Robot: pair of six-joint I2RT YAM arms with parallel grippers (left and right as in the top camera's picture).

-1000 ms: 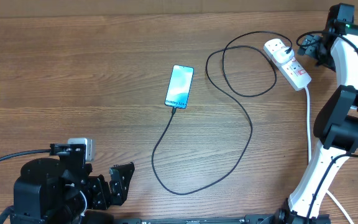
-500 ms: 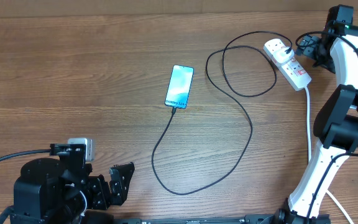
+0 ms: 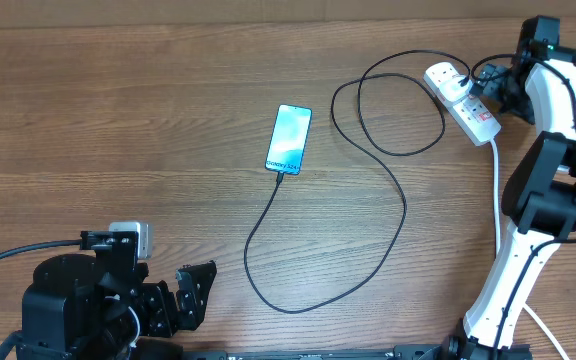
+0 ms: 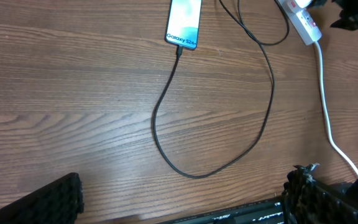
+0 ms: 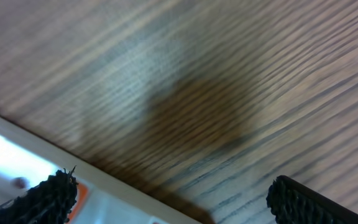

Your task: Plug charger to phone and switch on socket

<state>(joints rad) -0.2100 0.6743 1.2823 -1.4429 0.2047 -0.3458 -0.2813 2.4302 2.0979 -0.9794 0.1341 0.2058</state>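
The phone [image 3: 289, 138] lies face up mid-table with its light blue screen lit, and also shows in the left wrist view [image 4: 184, 23]. The black charger cable [image 3: 398, 195] runs from the phone's near end in a long loop to its plug in the white power strip [image 3: 461, 102] at the far right. My right gripper [image 3: 490, 84] is open, low beside the strip's right edge; its wrist view shows the strip's white edge [image 5: 17, 165] under the left finger. My left gripper [image 3: 190, 295] is open and empty near the front left edge.
The strip's thick white cord [image 3: 496, 200] runs down the right side toward the front edge, also visible in the left wrist view [image 4: 325, 106]. My right arm stands over that side.
My right gripper has moved a little left, closer to the power strip. The phone, cable and left arm have not moved.
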